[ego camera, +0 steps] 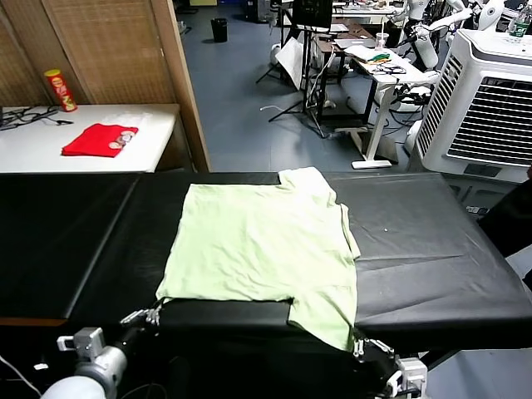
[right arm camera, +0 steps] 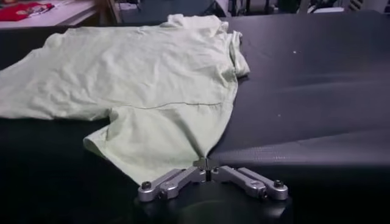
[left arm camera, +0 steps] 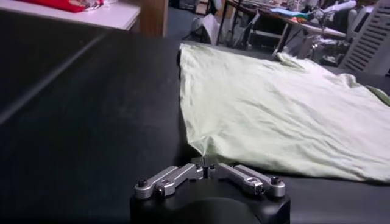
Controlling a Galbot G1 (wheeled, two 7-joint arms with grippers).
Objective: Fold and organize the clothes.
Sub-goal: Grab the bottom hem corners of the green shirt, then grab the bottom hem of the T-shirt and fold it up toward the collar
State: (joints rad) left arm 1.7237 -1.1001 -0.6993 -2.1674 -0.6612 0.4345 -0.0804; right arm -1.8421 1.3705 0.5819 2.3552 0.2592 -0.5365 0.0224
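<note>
Right now I see the pale green shirt point(ego camera: 262, 245) spread flat on the black table point(ego camera: 432, 258), its sleeve point(ego camera: 328, 316) draped over the near edge toward 5 o'clock. My left gripper point(ego camera: 154, 314) sits at the shirt's 7 o'clock corner, fingers pinched tight on the cloth there, as the left wrist view confirms point(left arm camera: 206, 163). My right gripper point(ego camera: 359, 345) is clamped on the hanging sleeve's tip point(right arm camera: 206, 162). At 10 o'clock, well apart, a red garment point(ego camera: 100, 140) lies on a white side table point(ego camera: 50, 150).
</note>
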